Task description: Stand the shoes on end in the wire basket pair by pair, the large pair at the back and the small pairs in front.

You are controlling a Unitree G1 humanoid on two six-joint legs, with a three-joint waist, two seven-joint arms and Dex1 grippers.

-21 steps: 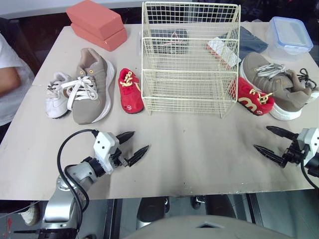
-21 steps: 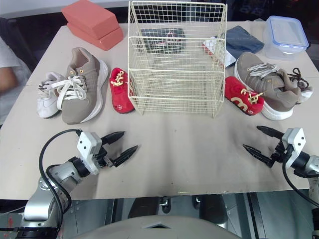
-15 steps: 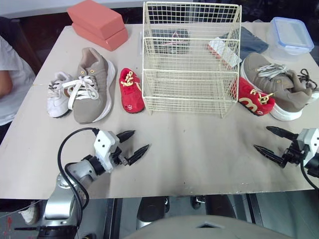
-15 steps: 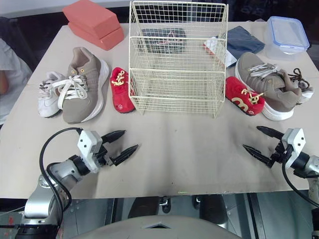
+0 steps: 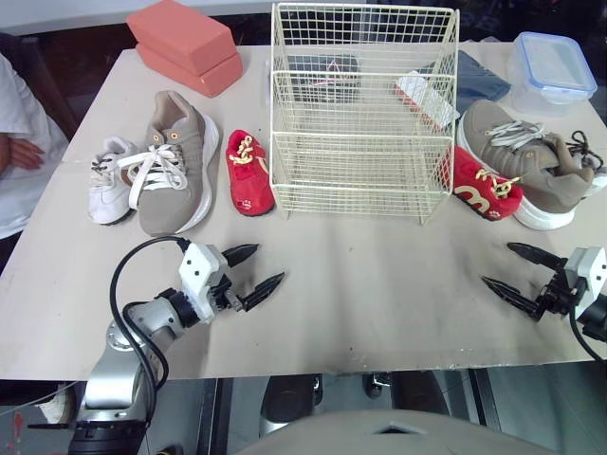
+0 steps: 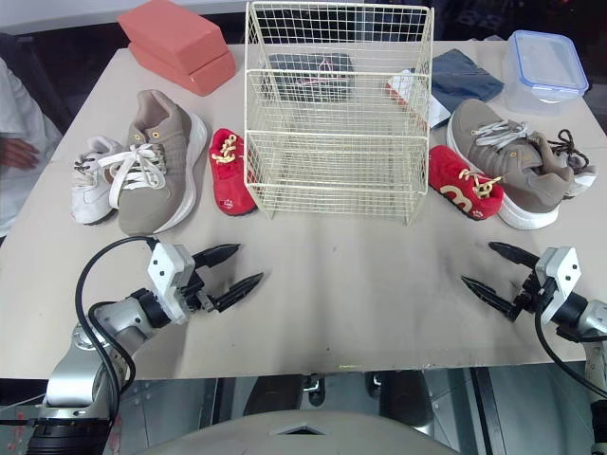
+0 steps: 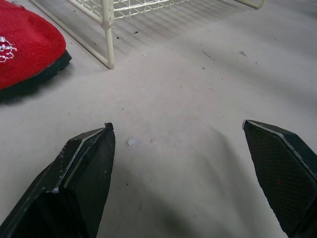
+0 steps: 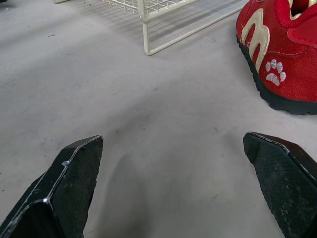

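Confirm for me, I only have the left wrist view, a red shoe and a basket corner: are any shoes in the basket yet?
Observer: No, the wire basket holds no shoes.
Operator: Where is the nearest large shoe?
Observer: A grey shoe lies beside that red shoe, farther to the robot's left.
Operator: And the right gripper?
Observer: The right gripper is open, in front of the other red shoe.

Two stacked red blocks [image 5: 185, 43] sit back left, a lidded plastic box [image 5: 552, 66] back right.

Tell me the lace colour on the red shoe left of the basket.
Cream-yellow laces, clearest in the left eye view.
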